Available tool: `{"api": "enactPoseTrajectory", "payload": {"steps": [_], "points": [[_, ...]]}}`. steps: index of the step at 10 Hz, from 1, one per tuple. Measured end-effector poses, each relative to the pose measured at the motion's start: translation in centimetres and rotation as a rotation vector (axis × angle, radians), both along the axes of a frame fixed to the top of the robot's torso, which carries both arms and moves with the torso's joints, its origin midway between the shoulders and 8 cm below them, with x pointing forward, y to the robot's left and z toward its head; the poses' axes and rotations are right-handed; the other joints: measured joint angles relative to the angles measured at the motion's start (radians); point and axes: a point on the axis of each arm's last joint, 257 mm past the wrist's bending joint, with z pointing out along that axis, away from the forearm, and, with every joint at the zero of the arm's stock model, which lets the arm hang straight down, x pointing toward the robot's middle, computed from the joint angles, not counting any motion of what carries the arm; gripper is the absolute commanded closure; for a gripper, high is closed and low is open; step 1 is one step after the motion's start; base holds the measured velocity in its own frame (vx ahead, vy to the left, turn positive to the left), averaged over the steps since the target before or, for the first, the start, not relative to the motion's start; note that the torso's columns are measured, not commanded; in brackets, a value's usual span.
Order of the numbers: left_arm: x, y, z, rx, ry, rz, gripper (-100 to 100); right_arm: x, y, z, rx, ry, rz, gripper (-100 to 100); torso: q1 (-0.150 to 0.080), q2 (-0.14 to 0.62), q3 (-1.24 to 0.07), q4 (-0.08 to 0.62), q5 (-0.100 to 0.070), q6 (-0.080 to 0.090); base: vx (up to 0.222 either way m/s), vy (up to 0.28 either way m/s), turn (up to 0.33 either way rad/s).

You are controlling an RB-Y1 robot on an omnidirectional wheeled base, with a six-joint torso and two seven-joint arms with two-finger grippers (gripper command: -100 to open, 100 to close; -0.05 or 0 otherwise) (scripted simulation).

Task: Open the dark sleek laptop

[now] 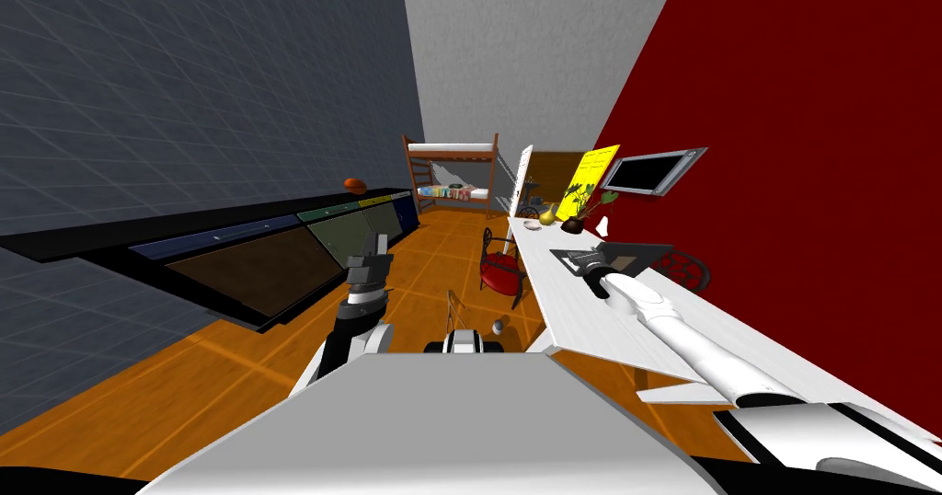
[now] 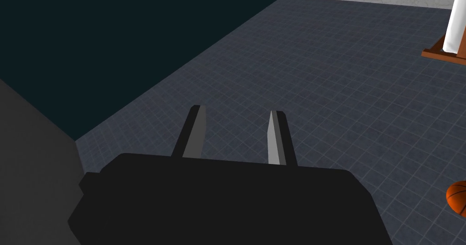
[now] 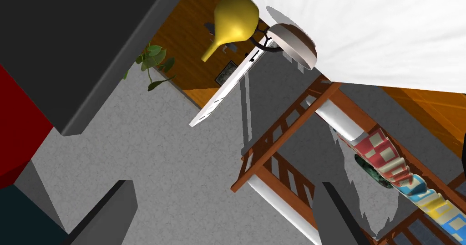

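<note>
Right gripper, fingers apart, at dark grey, slim, plain laptop.

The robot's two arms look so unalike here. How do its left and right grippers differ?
The right gripper reaches forward, low over the white desk, at the dark laptop; the left gripper is held up over the floor, away from the desk. The right looks along the desk towards a yellow vase; the left faces a blue-grey wall. Both are open and hold nothing.
</note>
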Motion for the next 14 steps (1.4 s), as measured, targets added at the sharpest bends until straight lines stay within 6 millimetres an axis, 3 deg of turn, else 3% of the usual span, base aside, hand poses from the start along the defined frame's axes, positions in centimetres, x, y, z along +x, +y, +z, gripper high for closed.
{"api": "enactPoseTrajectory", "payload": {"steps": [8,11,12,14], "points": [[0.0,0.0,0.0,0.0,0.0,0.0,0,-0.5,-3.7,2.6,-0.217,0.03,-0.088,-100,-0.003,0.001,0.0,0.0,-0.001,0.0,0.045,-0.083,-0.018],[0.0,0.0,0.0,0.0,0.0,0.0,0,-0.1,-2.9,3.1,-0.223,0.026,-0.066,-100,0.002,-0.004,-0.003,-0.002,0.0,0.0,0.074,-0.028,-0.092],[0.0,0.0,0.0,0.0,0.0,0.0,0,-0.1,-2.8,3.1,-0.223,0.026,-0.065,100,0.002,0.002,0.001,0.0,0.0,0.0,-0.072,0.0,0.136],[0.0,0.0,0.0,0.0,0.0,0.0,0,-0.2,-3.8,3.9,-0.231,0.016,-0.091,100,0.001,0.0,0.001,-0.002,-0.003,-0.002,-0.011,0.01,0.014]]}}
